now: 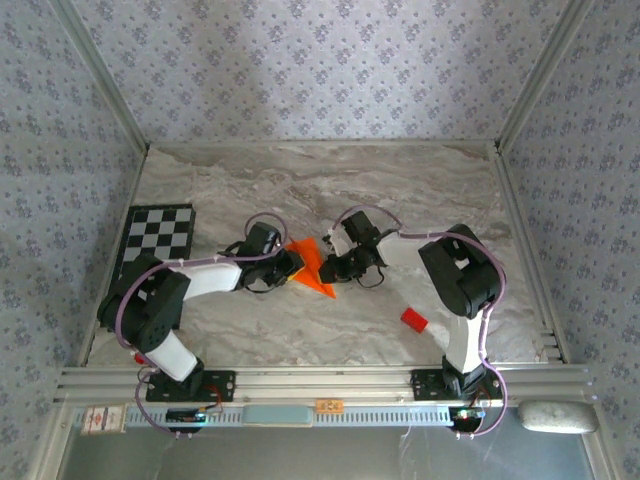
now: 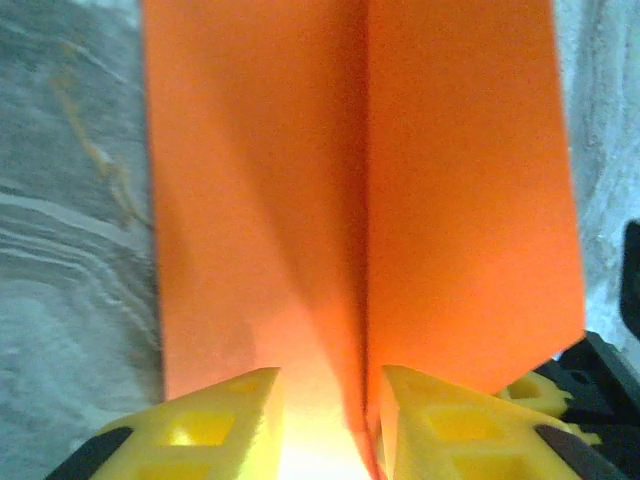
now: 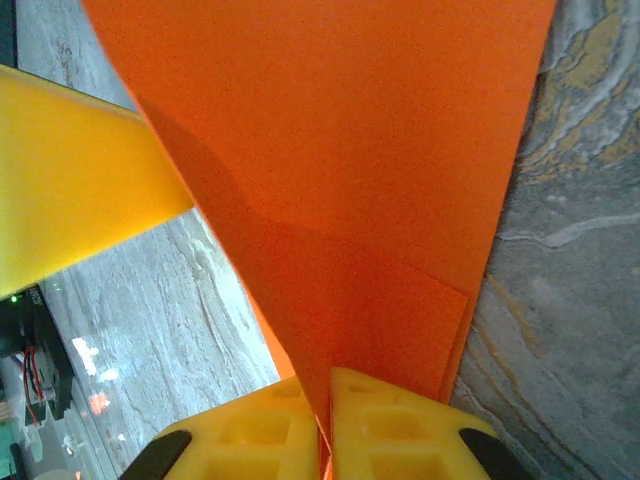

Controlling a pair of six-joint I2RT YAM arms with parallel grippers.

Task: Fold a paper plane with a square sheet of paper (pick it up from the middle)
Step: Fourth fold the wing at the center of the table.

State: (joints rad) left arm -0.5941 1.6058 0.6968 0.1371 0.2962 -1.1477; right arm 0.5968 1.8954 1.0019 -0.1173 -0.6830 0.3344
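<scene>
The orange sheet of paper (image 1: 311,262) is folded into a pointed shape with a centre crease and sits between the two grippers at mid-table. In the left wrist view the paper (image 2: 450,200) stands up along its crease. My left gripper (image 2: 330,385) is open around that crease, which lies near the right finger with a gap on the left side. My right gripper (image 3: 325,388) is shut on the edge of the folded paper (image 3: 350,150). From above, the left gripper (image 1: 292,263) meets the paper from the left and the right gripper (image 1: 333,268) from the right.
A small red block (image 1: 413,319) lies on the marble table near the right arm's base. A black-and-white checkerboard mat (image 1: 158,235) lies at the far left. A yellow finger (image 3: 70,180) of the left gripper crosses the right wrist view's upper left.
</scene>
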